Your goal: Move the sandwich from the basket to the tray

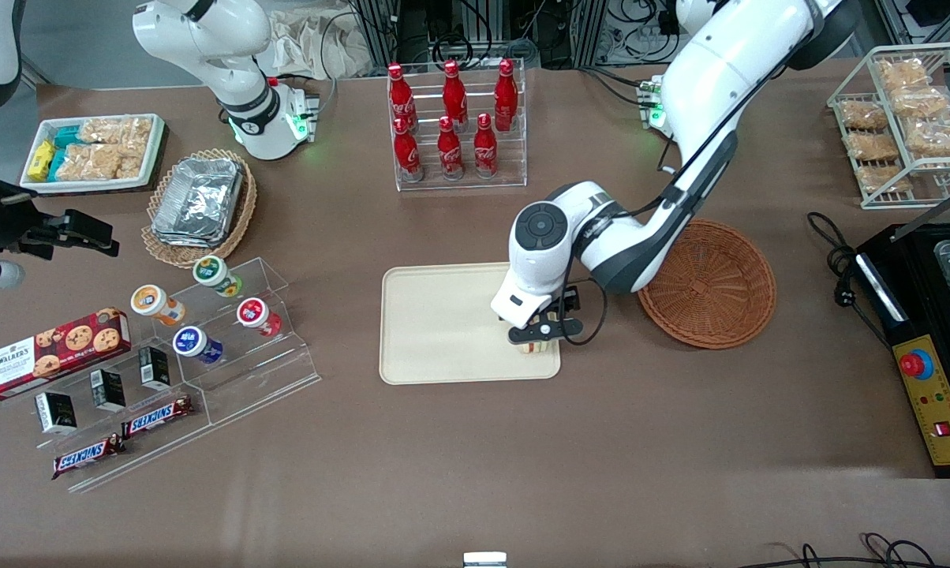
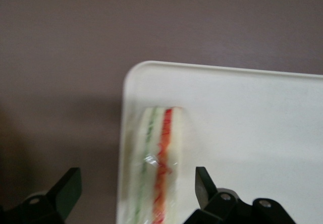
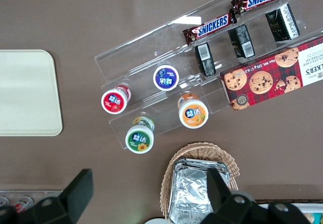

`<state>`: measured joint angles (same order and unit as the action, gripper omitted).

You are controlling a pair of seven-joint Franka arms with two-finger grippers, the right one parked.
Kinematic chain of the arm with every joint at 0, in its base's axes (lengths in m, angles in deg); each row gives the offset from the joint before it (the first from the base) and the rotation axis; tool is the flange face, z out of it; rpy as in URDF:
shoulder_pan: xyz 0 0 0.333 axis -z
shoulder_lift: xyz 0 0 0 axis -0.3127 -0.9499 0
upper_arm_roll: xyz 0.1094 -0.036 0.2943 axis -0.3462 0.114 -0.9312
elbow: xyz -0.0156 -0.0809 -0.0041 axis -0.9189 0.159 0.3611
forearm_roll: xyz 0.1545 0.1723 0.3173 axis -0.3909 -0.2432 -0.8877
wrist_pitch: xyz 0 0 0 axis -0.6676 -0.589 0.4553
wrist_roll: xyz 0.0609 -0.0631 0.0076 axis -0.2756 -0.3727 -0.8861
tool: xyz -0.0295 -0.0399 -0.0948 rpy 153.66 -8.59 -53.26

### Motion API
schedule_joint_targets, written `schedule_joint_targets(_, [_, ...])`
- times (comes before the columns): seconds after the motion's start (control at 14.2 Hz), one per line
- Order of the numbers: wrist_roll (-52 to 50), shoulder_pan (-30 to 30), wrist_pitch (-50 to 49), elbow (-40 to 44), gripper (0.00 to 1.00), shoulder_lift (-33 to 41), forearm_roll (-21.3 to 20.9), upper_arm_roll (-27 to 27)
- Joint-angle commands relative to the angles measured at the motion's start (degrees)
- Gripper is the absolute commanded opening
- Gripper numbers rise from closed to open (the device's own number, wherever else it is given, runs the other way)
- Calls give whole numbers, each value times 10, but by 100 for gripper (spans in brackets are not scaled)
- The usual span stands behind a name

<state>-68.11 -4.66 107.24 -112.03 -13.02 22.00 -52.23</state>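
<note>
The sandwich (image 1: 540, 345) lies on the cream tray (image 1: 443, 331), at the tray's corner nearest the front camera on the side toward the basket. In the left wrist view the sandwich (image 2: 159, 153) shows pale bread with red and green filling stripes, close to the rim of the tray (image 2: 252, 133). My gripper (image 1: 543, 331) hovers just above it and is open (image 2: 135, 186); each finger stands apart from the bread with a gap. The reddish-brown basket (image 1: 708, 284) sits beside the tray toward the working arm's end, partly covered by the arm, and nothing shows in it.
A clear rack of red cola bottles (image 1: 455, 118) stands farther from the camera than the tray. A wire rack of bagged snacks (image 1: 901, 118) and a black appliance (image 1: 929, 347) lie past the basket. Acrylic steps with cups and bars (image 1: 199, 339) lie toward the parked arm's end.
</note>
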Motion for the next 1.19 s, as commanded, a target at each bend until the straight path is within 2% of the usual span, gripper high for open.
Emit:
schedule_joint_targets(0.0, [-13, 0, -92, 9, 100, 78, 58, -2])
schedule_joint_targets(0.21, [7, -45, -97, -29, 100, 177, 127, -6])
schedule_joint_targets(0.35, [74, -40, -118, -59, 100, 251, 174, -78])
schedule_joint_targets(0.49, [184, -39, -152, -103, 100, 332, 254, -148])
schedule_joint_targets(0.63, [277, -37, -162, -149, 100, 393, 263, -196])
schedule_joint_targets(0.77, [378, -38, -195, -156, 100, 418, 264, -243])
schedule_joint_targets(0.98, [554, -39, -261, -121, 100, 422, 264, -315])
schedule_joint_targets(1.12, [593, -42, -296, -76, 100, 406, 262, -339])
